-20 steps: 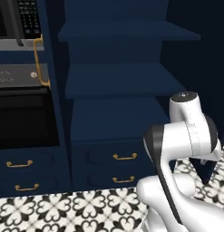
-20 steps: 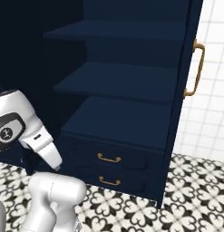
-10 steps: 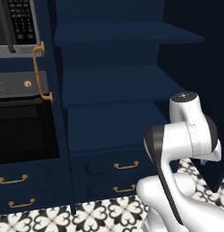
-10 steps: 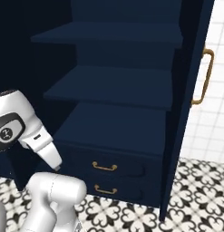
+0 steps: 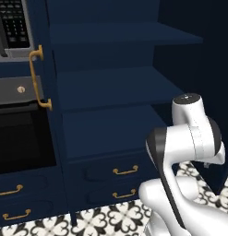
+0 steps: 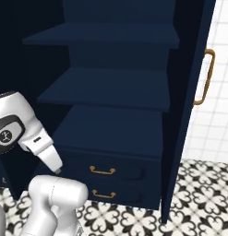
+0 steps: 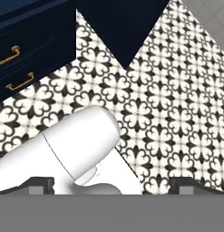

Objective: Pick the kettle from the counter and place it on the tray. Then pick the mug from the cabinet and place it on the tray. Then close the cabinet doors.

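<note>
Cabinet stands open with bare shelves — the gripper, jaws wide and holding nothing, points down at the floor, the drawers well beyond its tips.

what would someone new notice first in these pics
The open navy cabinet stands dead ahead, its dark shelves stacked one above the other and two drawers with gold handles below. Its doors hang wide, one with a long gold handle at the right of the right base view. Below, a black-and-white patterned floor spreads under the hand, whose open tips point down at it.
</note>
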